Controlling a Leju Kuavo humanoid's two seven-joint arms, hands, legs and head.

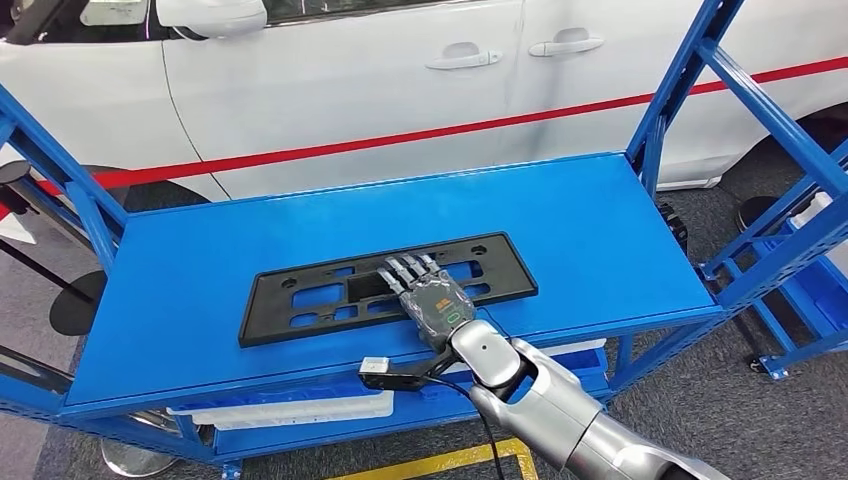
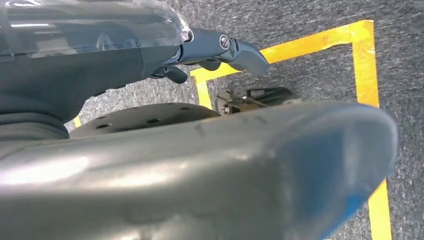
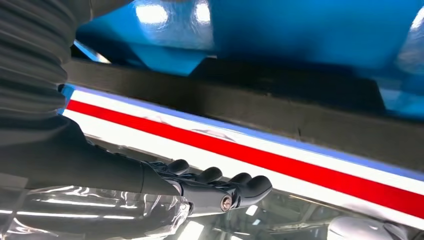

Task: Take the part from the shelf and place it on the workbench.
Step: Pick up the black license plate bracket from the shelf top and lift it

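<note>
The right hand (image 1: 432,298) covers the middle of the black part (image 1: 300,300), but its fingers are straight and do not grip it. A white car (image 1: 350,80) behind the blue shelf (image 1: 600,230) is cut off by the head view's upper edge.

Bright, even overhead light; the blue shelf (image 1: 300,250) shows glare, and both wrist views are blurred.

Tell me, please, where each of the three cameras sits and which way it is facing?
Head view: high on the body, looking down at the blue shelf, the black part and the right hand resting on it.
Left wrist view: at the hanging left arm, facing the floor; left hand at the edge.
Right wrist view: behind the right hand, low over the shelf.
Shared: right hand, shelf.
</note>
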